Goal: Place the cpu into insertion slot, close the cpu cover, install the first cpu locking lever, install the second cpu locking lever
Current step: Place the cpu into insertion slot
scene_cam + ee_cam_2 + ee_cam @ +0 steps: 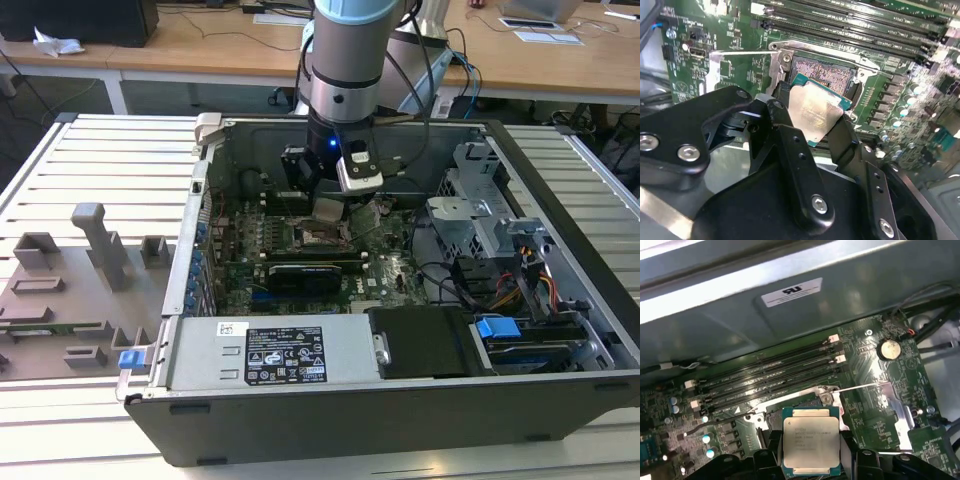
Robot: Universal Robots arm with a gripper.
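My gripper (330, 206) hangs inside the open computer case, shut on the cpu (816, 112), a square chip with a silver-grey top and green edge. Black fingers (782, 125) clamp two opposite edges of the cpu (811, 442). The chip is tilted and held just above the insertion slot (825, 72), whose dark pin field shows past the chip's far edge. In the exterior view the insertion slot (318, 238) lies right under the gripper. The cpu cover (717, 70) is swung open beside the socket, and a thin locking lever (860, 386) sticks out past it.
Long black memory slots (770, 375) run beside the socket. A coin battery (890, 348) sits on the board. A power supply (265, 350) borders the near side of the case, with a drive cage (480, 215) and cables (510, 285) at the exterior view's right. Grey fixtures (90, 250) stand outside.
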